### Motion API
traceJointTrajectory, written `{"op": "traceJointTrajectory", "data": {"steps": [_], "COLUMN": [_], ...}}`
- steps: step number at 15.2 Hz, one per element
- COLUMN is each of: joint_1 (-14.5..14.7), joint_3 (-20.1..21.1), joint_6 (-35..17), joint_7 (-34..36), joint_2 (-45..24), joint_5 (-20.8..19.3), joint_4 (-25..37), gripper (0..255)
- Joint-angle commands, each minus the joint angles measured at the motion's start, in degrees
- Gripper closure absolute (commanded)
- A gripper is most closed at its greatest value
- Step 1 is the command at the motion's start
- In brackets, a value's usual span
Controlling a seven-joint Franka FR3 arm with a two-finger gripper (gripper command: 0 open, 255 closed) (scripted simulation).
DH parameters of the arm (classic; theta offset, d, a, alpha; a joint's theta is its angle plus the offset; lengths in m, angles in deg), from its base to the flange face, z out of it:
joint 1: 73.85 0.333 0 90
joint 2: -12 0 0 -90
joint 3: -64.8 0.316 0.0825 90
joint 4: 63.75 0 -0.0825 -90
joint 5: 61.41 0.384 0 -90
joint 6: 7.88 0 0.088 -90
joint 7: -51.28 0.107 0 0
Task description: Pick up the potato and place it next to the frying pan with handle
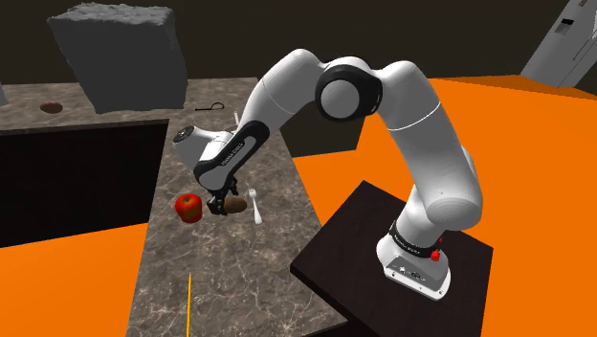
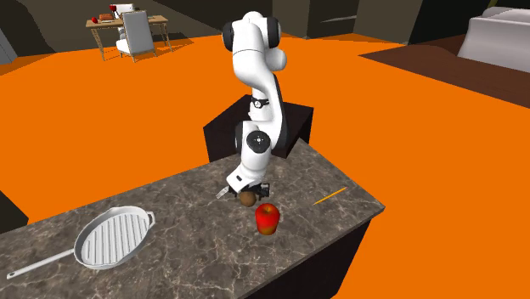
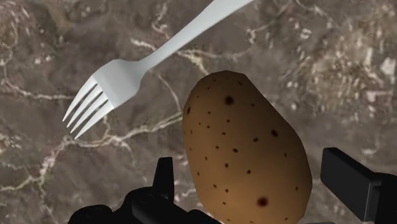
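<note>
Two fingers (image 3: 347, 177) of gripper (image 3: 251, 175) stand apart, straddling potato (image 3: 245, 146), seemingly w/o contact; nothing held. Potato lies on counter (image 1: 230, 287) by fork (image 3: 146, 63), long axis crosswise to closing line; pan (image 2: 110, 236) well apart.

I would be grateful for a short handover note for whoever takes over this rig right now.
Pincer: open, one finger on either side of the potato, not clasping it.
Potato: on the marble counter, beside the fork and near the red apple.
Frying pan: further along the counter toward the second exterior view's left, well apart from the potato.
Done: approach to the potato.
Left: close, lift, carry, and set it down next to the pan.
</note>
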Motion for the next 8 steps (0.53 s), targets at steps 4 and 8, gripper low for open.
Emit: {"op": "traceJointTrajectory", "data": {"steps": [4, 8], "joint_1": [0.02, 0.02], "joint_3": [-0.07, -0.07], "joint_6": [-0.34, -0.33], "joint_7": [0.07, 0.07], "joint_2": [-0.36, -0.36], "joint_5": [-0.09, -0.09], "joint_4": [0.06, 0.06], "gripper": [0, 255]}}
